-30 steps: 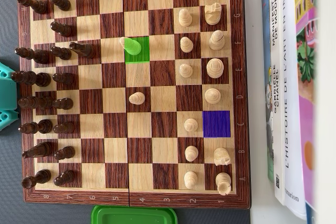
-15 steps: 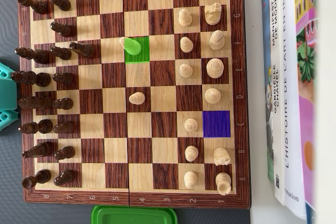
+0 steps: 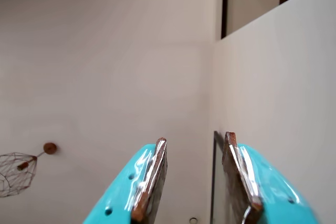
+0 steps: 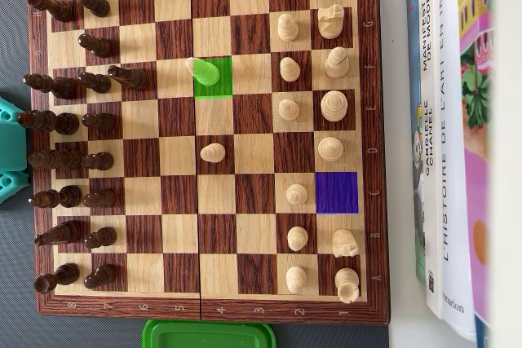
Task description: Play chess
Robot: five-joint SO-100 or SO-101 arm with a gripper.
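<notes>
In the overhead view a wooden chessboard [image 4: 208,306] lies flat, dark pieces [image 4: 61,124] lined up along its left side and light pieces [image 4: 330,107] along its right. A piece tinted green [image 4: 203,71] stands on a green-marked square. An empty square is marked purple [image 4: 336,192]. A light pawn [image 4: 213,152] stands alone mid-board, and one dark piece [image 4: 129,77] stands a file ahead of its row. In the wrist view my gripper [image 3: 195,138] is open, its teal fingers [image 3: 148,182] pointing at the ceiling with nothing between them. Only a teal part of the arm [image 4: 8,148] shows at the overhead view's left edge.
Books [image 4: 453,136] lie along the board's right side. A green plastic lid [image 4: 208,335] sits just below the board's lower edge. In the wrist view a wire lamp [image 3: 18,171] hangs from the ceiling at the left.
</notes>
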